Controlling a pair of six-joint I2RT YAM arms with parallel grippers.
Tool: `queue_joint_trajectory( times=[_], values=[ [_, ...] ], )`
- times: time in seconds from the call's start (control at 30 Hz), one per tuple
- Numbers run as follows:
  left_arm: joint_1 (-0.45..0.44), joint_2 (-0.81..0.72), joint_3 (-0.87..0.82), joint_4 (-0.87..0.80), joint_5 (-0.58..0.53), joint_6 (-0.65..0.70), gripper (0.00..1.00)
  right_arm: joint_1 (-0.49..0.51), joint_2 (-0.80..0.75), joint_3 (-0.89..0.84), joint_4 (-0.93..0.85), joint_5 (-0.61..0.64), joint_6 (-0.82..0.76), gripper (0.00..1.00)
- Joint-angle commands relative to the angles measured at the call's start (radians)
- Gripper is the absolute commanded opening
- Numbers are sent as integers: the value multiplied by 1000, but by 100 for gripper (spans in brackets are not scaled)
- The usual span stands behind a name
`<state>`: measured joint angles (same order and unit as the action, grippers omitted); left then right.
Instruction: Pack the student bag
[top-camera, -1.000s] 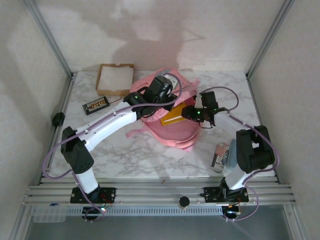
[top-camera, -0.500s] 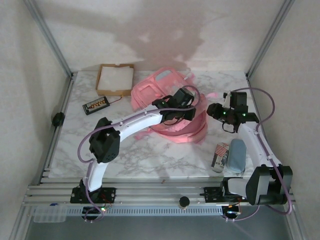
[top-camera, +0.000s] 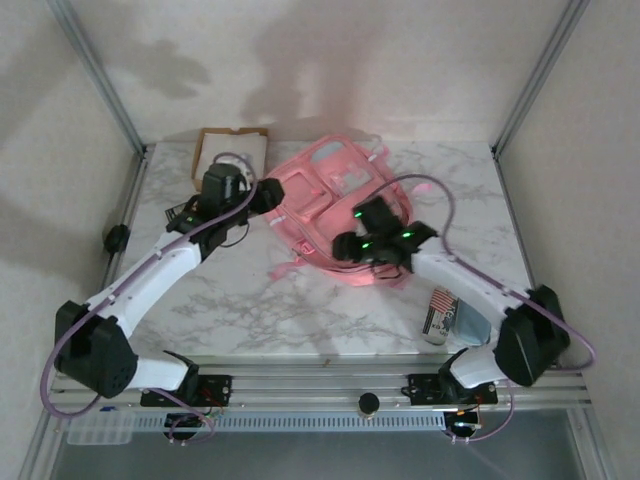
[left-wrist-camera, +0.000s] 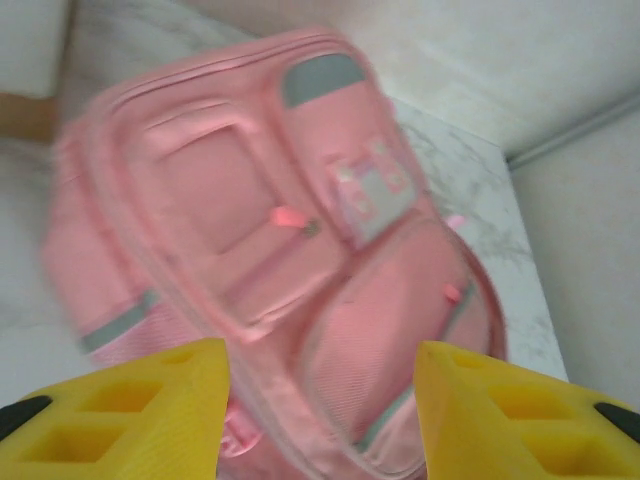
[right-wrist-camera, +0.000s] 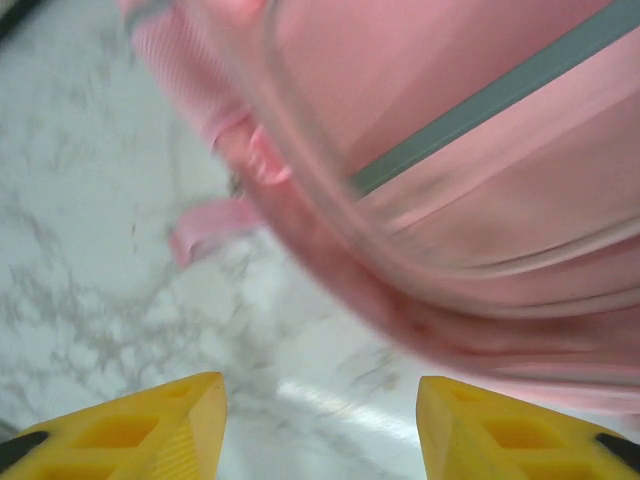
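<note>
The student bag (top-camera: 335, 190), a pink backpack with zip pockets and a pale panel, lies front-up at the back middle of the table. My left gripper (top-camera: 266, 196) hovers at its left edge, open and holding nothing. In the left wrist view the bag (left-wrist-camera: 250, 200) spreads out beyond the open yellow fingers (left-wrist-camera: 130, 410), with the left gripper (left-wrist-camera: 320, 425) off its left edge, well above the table. My right gripper (top-camera: 343, 247) is at the bag's near edge, open. The right wrist view has the right gripper (right-wrist-camera: 320, 430) above bare marble, with the bag's rim (right-wrist-camera: 480, 180) and a strap loop (right-wrist-camera: 210, 225) just ahead.
A cardboard box (top-camera: 226, 140) stands at the back left, partly behind my left arm. A dark calculator (top-camera: 178, 213) lies beside that arm. A drink can (top-camera: 439, 313) and a blue-grey case (top-camera: 470, 325) sit at the front right by my right arm.
The bag has gone from gaping open with an orange item showing to lying flat, front up. My left arm drew back to its left edge; my right arm swung in to its near edge.
</note>
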<state>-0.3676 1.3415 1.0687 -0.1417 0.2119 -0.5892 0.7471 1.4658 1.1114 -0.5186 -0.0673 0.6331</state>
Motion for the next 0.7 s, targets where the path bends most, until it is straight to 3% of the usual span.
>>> queue_joint_trajectory(
  times=[0.0,0.17,0.3,0.4,0.67],
  values=[
    [60,-26,-138,45,25,-85,52,117,100,42,99,100,157,54],
    [112,-34,-226,119,67,-120,52,229,353,217,118,190,247,52],
    [127,-20,-243,135,71,-119,53,246,453,252,178,215,339,53],
    [137,-14,-271,160,71,-131,53,250,524,318,159,312,327,50],
    [144,18,-311,211,86,-153,54,129,525,242,164,327,236,53]
  ],
)
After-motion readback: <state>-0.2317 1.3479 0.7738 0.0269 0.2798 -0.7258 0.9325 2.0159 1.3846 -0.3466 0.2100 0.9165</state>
